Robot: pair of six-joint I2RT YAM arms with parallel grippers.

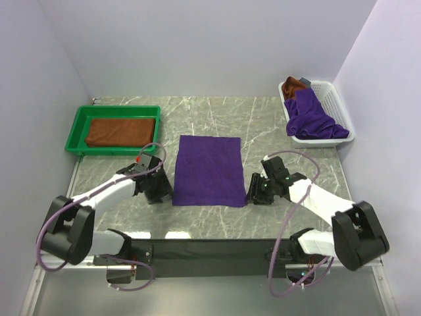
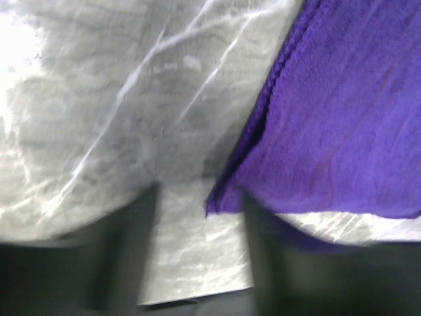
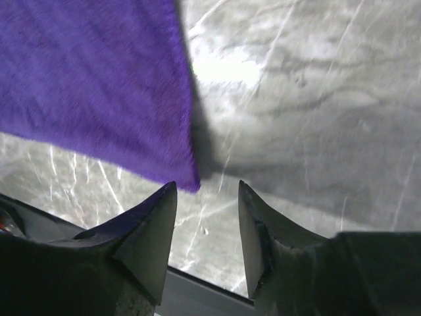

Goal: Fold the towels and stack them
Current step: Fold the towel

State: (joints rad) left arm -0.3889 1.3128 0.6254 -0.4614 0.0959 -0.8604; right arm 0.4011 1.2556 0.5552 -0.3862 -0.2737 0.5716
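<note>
A purple towel [image 1: 208, 170] is spread flat at the middle of the bench [image 1: 263, 125]. The left hand [image 1: 160, 189] is set at its near left corner and the right hand [image 1: 256, 191] at its near right corner. Both are seen with jaws parted, nothing held. A rust-brown towel [image 1: 120, 131] is laid in the green tray [image 1: 77, 125] at the far left corner, and a second purple towel [image 1: 312, 118] is heaped in the white basket [image 1: 335, 105] at the far right.
</note>
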